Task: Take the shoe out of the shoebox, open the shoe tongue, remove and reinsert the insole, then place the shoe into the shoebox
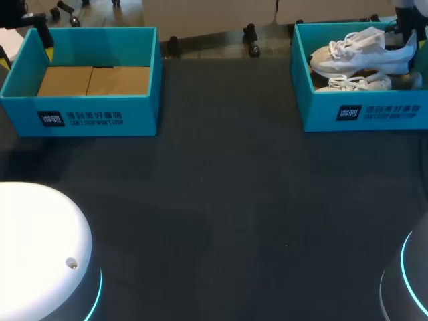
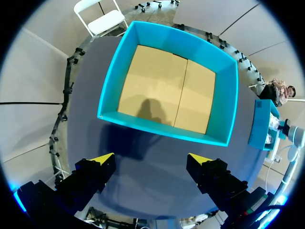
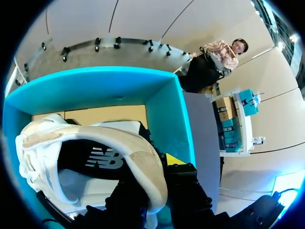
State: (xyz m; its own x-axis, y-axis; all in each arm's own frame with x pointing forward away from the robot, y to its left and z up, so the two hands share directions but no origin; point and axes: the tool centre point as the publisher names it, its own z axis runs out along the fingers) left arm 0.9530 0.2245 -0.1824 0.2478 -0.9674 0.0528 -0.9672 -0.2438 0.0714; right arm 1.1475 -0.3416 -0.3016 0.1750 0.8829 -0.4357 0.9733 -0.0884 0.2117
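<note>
1. Your right pincer (image 3: 157, 166) is clamped on the heel rim of the white-and-beige laced sneaker (image 3: 119, 143). The sneaker hangs just under it inside the teal cardboard shoebox (image 3: 167, 114), seemingly being set down.
2. Your left pincer (image 2: 151, 161) hovers with its fingers apart, and the empty teal cardboard box (image 2: 224, 114) is just ahead.

Table (image 1: 234, 200): dark matt covering, faintly napped, cloth-like.

Left shoebox (image 1: 80, 119), upper left of the head view: teal card walls, matt, printed. The floor is bare brown cardboard in two flaps, dull.

Right shoebox (image 1: 364, 115), upper right: same teal card.

Shoe (image 3: 119, 138): cream mesh cloth upper with smoother white panels, dark fabric lining and soft white laces (collar band looks suede-like, not certain).

Left gripper (image 2: 151, 157): fingers (image 2: 90, 174) black matt plastic, tips smooth yellow.

Arm base (image 1: 40, 241), lower left: glossy white plastic shell.
</note>
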